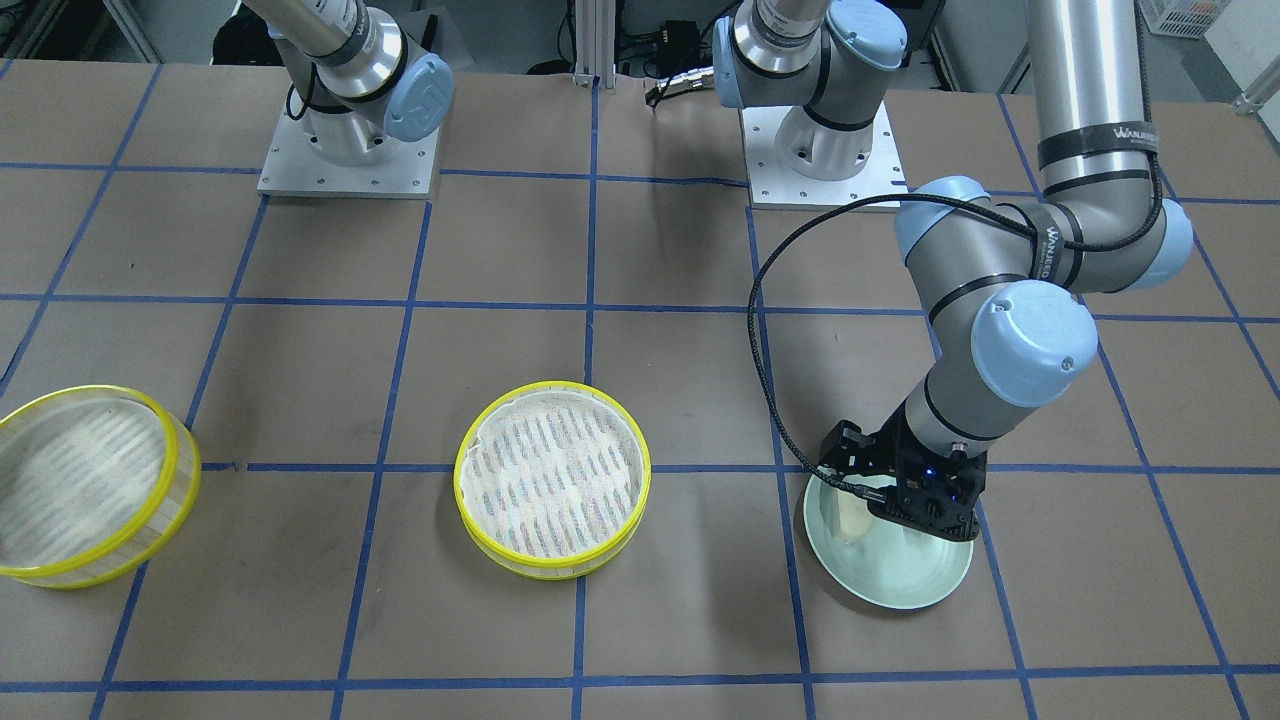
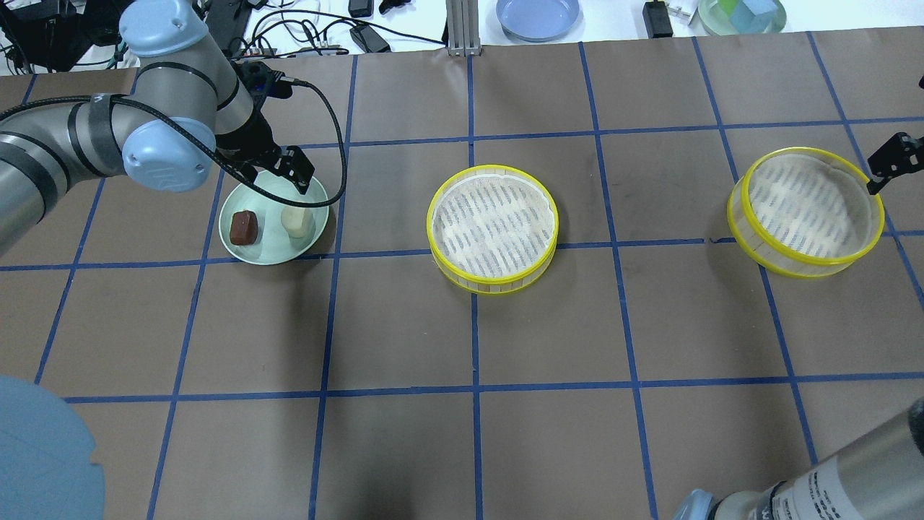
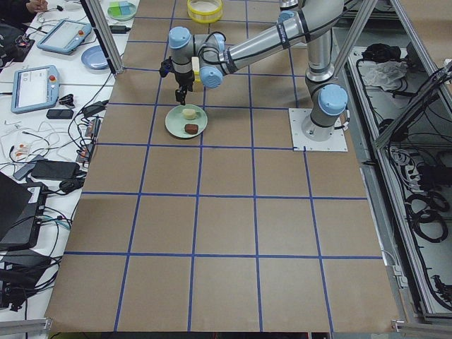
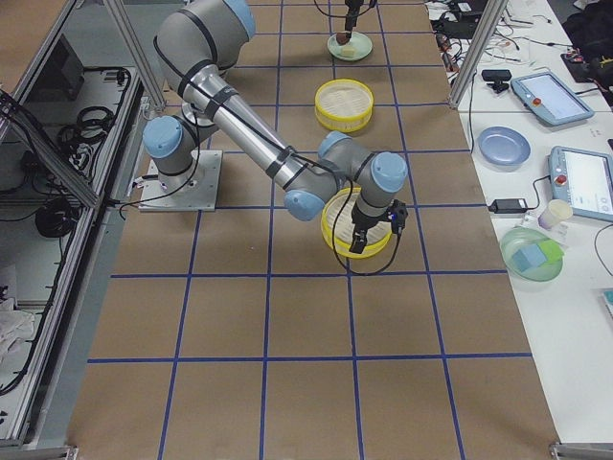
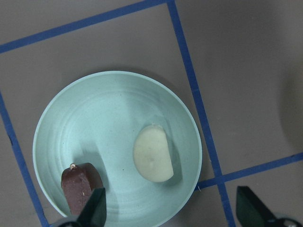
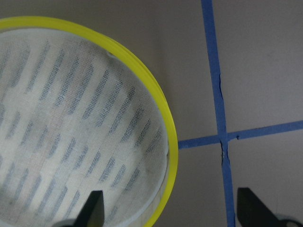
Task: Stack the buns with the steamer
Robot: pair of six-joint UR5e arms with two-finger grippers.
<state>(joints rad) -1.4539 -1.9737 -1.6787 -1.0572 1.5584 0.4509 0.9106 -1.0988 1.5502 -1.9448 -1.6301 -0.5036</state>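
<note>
A pale green plate [image 2: 271,254] at the table's left holds a pale cream bun [image 2: 296,220] and a dark brown bun [image 2: 243,227]. My left gripper [image 2: 287,177] hovers open over the plate's far side. In the left wrist view the cream bun [image 5: 153,153] lies between and ahead of the fingertips [image 5: 97,208], and the brown bun [image 5: 79,187] lies by the left one. One yellow-rimmed steamer [image 2: 493,227] sits mid-table, another [image 2: 807,211] at the right. My right gripper [image 2: 884,162] is open above that steamer's far right rim [image 6: 163,118].
A blue plate [image 2: 538,16] and a glass bowl with blocks [image 2: 742,13] sit beyond the table's far edge among cables. The arm bases [image 1: 348,150] [image 1: 825,150] stand at the robot's side. Blue tape lines grid the brown table.
</note>
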